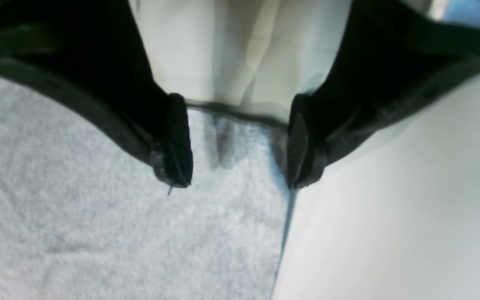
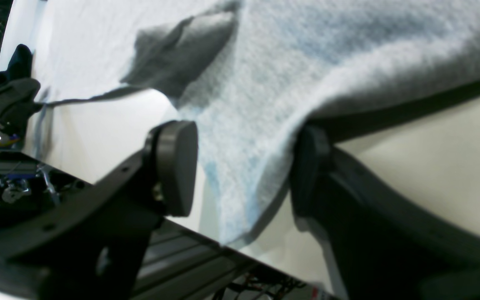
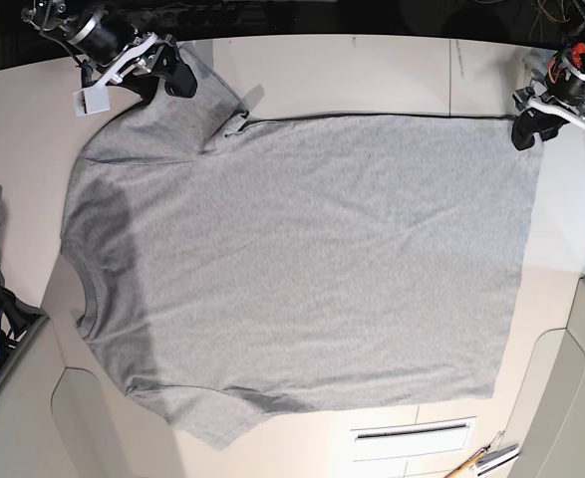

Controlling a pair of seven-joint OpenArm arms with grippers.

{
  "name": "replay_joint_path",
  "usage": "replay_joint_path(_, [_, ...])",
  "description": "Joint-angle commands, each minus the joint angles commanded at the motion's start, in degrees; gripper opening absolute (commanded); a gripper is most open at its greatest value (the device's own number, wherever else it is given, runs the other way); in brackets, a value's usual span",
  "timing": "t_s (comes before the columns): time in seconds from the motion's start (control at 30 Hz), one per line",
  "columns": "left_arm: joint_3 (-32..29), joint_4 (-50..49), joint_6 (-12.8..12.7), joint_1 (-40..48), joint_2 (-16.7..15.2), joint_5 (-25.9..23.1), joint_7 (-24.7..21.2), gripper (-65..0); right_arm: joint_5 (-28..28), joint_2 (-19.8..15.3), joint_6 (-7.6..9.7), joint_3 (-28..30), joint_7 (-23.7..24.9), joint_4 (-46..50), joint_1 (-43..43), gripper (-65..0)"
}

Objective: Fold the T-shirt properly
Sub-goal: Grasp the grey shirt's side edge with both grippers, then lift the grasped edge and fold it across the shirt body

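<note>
Grey T-shirt spread flat across the pale table, plain side up, left tool jaws apart over its upper-right corner, right tool jaws apart, straddling the upper-left sleeve fabric

Shirt flat on counter, neck toward base view's left, hem to its right; right gripper at far-left sleeve, left gripper at far-right hem corner, fingers straddling the edge.
</note>
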State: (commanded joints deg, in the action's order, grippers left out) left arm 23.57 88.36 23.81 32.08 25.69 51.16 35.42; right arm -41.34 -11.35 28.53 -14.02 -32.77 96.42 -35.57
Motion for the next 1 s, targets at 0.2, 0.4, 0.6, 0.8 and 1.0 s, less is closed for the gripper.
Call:
replay_joint_path(0.2, [0.02,0.02,0.02,0.0,0.02,-1.44,0.0,-29.9,-0.02,0.0,0.0,0.02,1.92,0.0,0.02,-31.2])
replay_joint_path(0.4, [0.02,0.02,0.02,0.0,0.04,-1.44,-0.61,-65.0,0.26,0.15,0.11,0.0,2.82,0.0,0.63,-62.2])
replay_joint_path(0.6, [0.74,0.44,6.56,0.0,0.07,-1.79,-0.9,-65.0,0.59,1.46,3.26,-1.49,2.73,1.33,0.94,-65.0])
replay_joint_path(0.8, [5.57,3.87,7.72,0.02,0.07,-1.68,-0.39,-65.0,-1.62,2.97,3.89,-5.97,-3.21,6.88,0.76,-65.0])
replay_joint_path(1.0, [6.25,8.44,9.86,0.0,0.07,-1.68,-0.31,-65.0,-5.99,2.97,4.22,-10.64,-4.96,12.31,0.79,-65.0])
